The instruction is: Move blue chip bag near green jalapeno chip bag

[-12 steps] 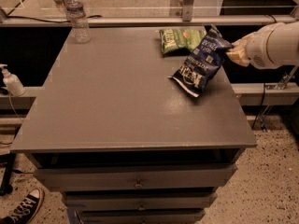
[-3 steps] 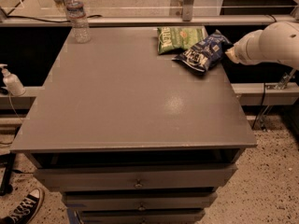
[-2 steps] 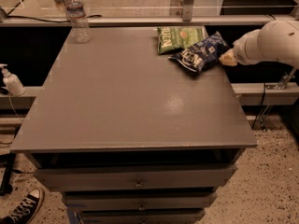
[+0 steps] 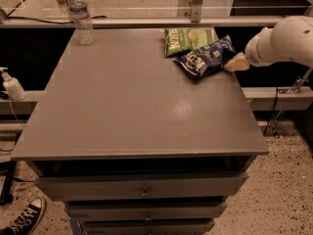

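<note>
The blue chip bag is laid near the far right corner of the table, touching the green jalapeno chip bag behind it, and the gripper is seen at the blue bag's right end, but whether it is gripping cannot be told.

On the grey tabletop, near its far right corner, a crinkly dark navy-blue chip bag with white lettering lies flat. Its upper left edge touches (perhaps slightly overlaps) a flat glossy green jalapeno chip bag just behind it. The tan-tipped tool of the white rounded arm reaches in from the right and sits at the blue bag's right end. A clear plastic water bottle stands upright at the far left corner, well apart from both bags.
</note>
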You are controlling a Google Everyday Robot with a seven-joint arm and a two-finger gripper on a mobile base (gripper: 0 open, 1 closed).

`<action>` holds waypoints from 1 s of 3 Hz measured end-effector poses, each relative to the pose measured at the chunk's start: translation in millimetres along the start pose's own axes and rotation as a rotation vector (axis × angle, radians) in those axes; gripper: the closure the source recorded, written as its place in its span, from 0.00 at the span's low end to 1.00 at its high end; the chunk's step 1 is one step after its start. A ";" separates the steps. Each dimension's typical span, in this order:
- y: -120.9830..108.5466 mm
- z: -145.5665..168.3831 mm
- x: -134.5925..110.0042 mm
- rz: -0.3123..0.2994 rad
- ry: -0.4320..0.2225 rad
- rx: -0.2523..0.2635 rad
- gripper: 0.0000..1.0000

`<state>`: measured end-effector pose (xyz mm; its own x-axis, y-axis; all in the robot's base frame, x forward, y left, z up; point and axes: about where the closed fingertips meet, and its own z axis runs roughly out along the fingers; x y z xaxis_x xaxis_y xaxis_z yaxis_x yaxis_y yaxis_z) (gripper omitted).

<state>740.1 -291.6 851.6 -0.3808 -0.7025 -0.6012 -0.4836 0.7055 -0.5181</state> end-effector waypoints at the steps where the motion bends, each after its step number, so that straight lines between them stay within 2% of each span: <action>1: -2.0 -2.4 -2.3 0.000 0.000 0.000 0.00; 3: -2.2 -2.9 -2.6 0.000 0.000 0.000 0.00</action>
<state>739.9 -291.6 856.1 -0.3808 -0.7026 -0.6011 -0.4838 0.7054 -0.5180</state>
